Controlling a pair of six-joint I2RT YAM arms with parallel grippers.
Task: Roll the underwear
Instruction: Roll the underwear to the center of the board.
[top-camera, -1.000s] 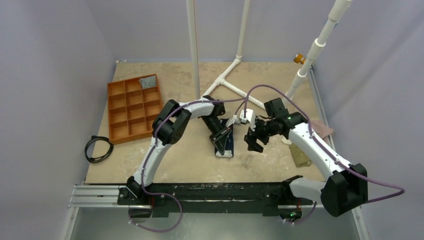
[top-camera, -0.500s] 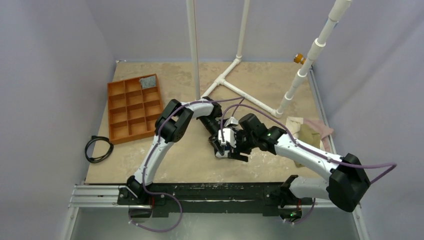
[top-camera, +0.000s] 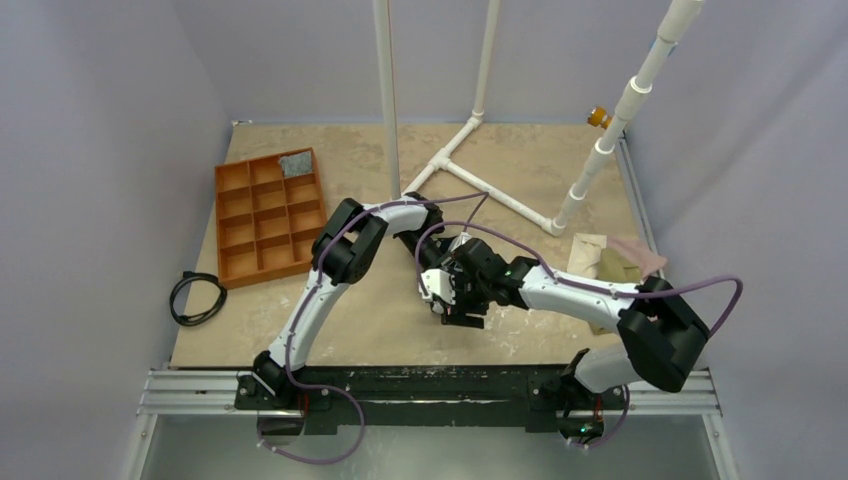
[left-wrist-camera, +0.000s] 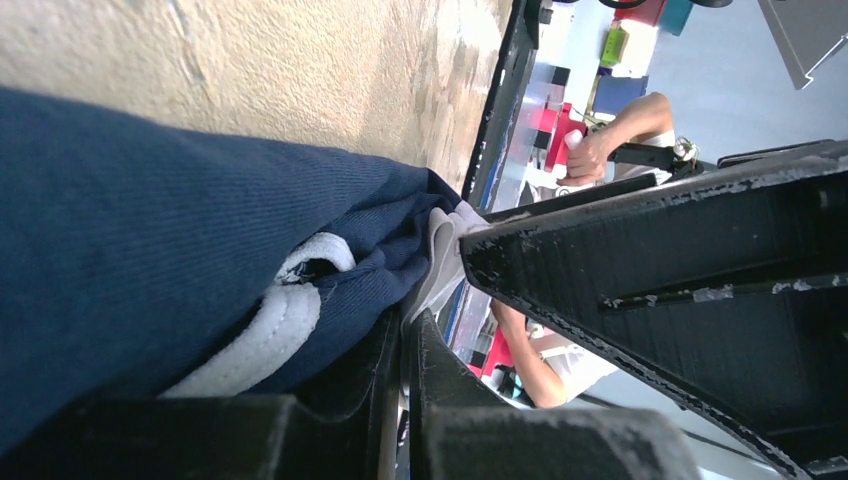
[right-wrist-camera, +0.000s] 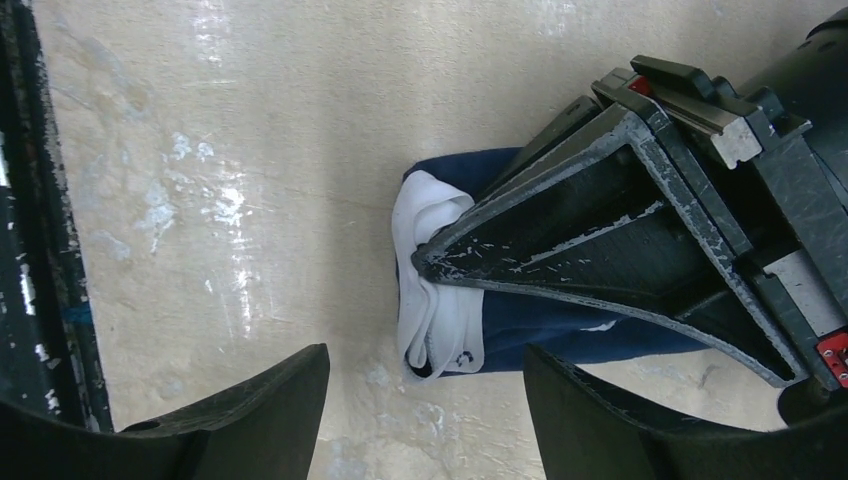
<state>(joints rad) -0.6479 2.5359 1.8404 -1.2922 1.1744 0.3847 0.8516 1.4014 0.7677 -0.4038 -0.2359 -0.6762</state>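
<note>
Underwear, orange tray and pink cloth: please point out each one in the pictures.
underwear (right-wrist-camera: 432, 290), right wrist view, on its folded white trim.
orange tray (top-camera: 270, 232), top external view, on a bare middle compartment.
pink cloth (top-camera: 638, 252), top external view, on its middle.

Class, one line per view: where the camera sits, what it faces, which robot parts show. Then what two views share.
Top external: above and behind, facing down at the table; left arm and right arm whole.
Left wrist: behind the left gripper, looking along the underwear it pinches; own fingers show.
Right wrist: facing down at the underwear; open right gripper at bottom.
Shared: both wrist views show underwear and left gripper.
</note>
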